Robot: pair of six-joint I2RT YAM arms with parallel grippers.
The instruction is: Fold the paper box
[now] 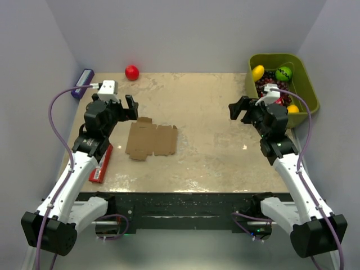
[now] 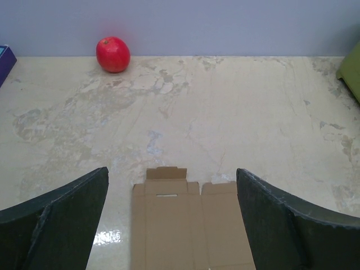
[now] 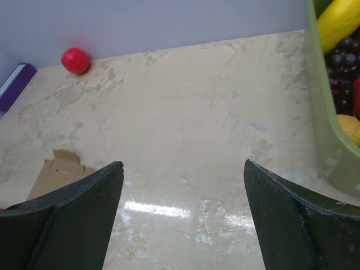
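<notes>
The paper box (image 1: pixel 151 140) lies unfolded and flat on the table, left of centre, a plain brown blank with tabbed flaps. My left gripper (image 1: pixel 131 107) hovers just behind its left end, open, nothing between its fingers; its wrist view shows the paper box (image 2: pixel 188 222) below, between the two dark fingers (image 2: pixel 62 216). My right gripper (image 1: pixel 238 109) hangs open over bare table at the right, well away from the blank. Only a corner of the paper box (image 3: pixel 59 169) shows at the left edge of the right wrist view.
A red ball (image 1: pixel 131 72) rests at the back wall. A purple-blue box (image 1: pixel 82 83) sits at the far left edge. A flat red packet (image 1: pixel 101 165) lies under the left arm. A green bin (image 1: pixel 306 84) holding fruit stands at the back right.
</notes>
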